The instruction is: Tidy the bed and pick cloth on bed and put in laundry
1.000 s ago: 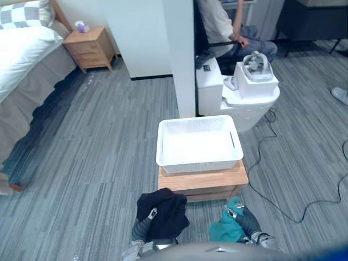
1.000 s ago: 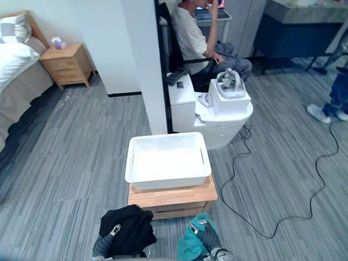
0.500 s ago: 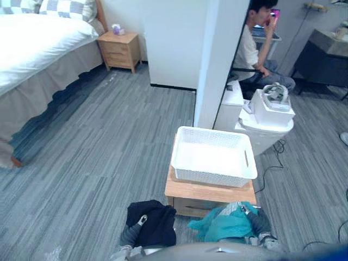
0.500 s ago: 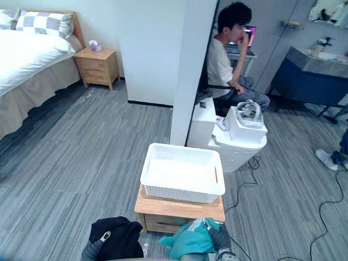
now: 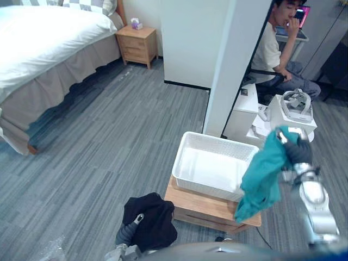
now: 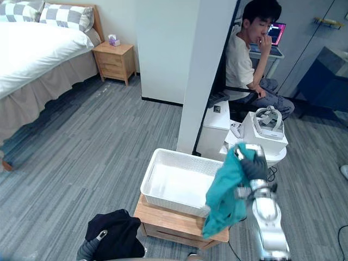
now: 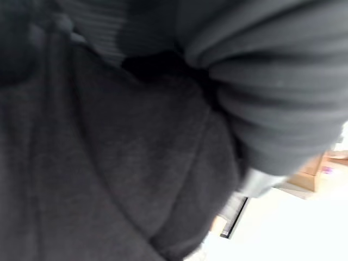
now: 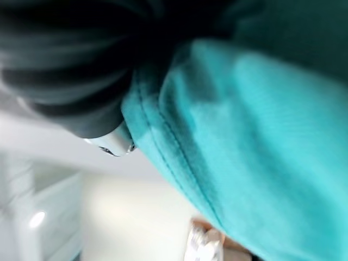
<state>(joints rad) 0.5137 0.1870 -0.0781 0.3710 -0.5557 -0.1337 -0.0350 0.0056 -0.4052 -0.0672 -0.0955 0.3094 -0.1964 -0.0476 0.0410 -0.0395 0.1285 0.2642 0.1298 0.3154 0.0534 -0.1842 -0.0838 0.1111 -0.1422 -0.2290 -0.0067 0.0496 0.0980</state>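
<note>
My right hand (image 5: 297, 153) is raised at the right, shut on a teal cloth (image 5: 263, 176) that hangs down over the right end of the white laundry basket (image 5: 191, 147). The same teal cloth (image 8: 261, 141) lies close against that hand in the right wrist view. The basket sits empty on a low wooden stand (image 5: 202, 204). My left hand (image 5: 130, 231) is low at the bottom, shut on a black cloth (image 5: 150, 219) bunched over it. That black cloth (image 7: 98, 185) covers the left wrist view. The bed (image 5: 38, 49) with its white cover stands at the far left.
A white pillar (image 5: 224, 65) rises just behind the basket. A person (image 6: 244, 54) sits on a chair behind it, by a white round table (image 6: 255, 149) bearing a box and headset. A wooden nightstand (image 5: 137, 46) stands beside the bed. Grey carpet lies open to the left.
My right hand has risen from low beside the stand to above the basket's right end, lifting the teal cloth. The camera has turned, so the whole scene has shifted. The left hand stays low.
</note>
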